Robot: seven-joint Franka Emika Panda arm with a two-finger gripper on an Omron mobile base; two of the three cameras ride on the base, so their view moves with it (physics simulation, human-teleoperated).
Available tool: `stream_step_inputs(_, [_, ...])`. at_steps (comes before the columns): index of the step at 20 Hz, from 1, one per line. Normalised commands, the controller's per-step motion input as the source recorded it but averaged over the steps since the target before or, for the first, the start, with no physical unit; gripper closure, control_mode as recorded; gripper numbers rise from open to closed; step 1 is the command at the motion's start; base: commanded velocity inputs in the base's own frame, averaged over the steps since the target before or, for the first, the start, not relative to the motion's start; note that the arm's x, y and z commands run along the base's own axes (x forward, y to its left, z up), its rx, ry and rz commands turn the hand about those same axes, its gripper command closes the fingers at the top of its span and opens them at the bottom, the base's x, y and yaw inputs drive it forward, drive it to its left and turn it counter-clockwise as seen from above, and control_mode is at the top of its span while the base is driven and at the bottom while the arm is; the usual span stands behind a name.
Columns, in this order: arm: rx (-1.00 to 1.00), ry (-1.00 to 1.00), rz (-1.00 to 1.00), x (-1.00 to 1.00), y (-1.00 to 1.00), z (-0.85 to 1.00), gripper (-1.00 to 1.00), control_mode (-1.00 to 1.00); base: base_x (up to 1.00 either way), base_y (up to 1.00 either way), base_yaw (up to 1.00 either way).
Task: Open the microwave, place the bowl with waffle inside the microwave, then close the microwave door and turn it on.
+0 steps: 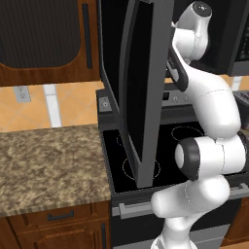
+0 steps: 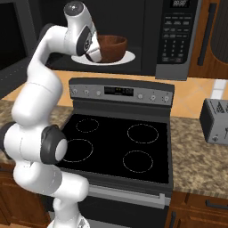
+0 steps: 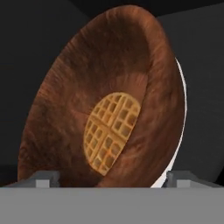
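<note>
The microwave door (image 1: 143, 92) stands swung open over the stove's (image 1: 165, 146) left edge (its dark glass edge-on), with the white arm (image 1: 209, 116) reaching up behind it.

Even, flat rendered light, dim microwave (image 2: 147, 40) interior, soft shadows, no glare, slightly coarse, blocky edges

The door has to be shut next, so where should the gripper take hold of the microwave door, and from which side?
Judging by its pose, the microwave door stands swung wide open, edge-on over the stove. Its handle can't be made out here, so push rather than grip: come to the free front edge from the outer face, on the side away from the bowl, and sweep it shut.
</note>
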Motion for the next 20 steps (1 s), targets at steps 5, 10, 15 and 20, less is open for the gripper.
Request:
stream_step_inputs(5, [0.00, -0.13, 0.00, -0.34, -0.01, 0.04, -1.00, -1.00, 0.00, 0.00, 0.00])
stream_step_inputs(10, [0.07, -0.22, 0.02, -1.00, -0.37, 0.01, -1.00, -1.00, 0.00, 0.00, 0.00])
stream_step_inputs(15, [-0.01, -0.15, 0.12, -1.00, -0.09, 0.25, -1.00, -1.00, 0.00, 0.00, 0.00])
stream_step_inputs(20, [-0.32, -0.30, 0.12, -0.99, -0.11, 0.02, -1.00, -1.00, 0.00, 0.00, 0.00])
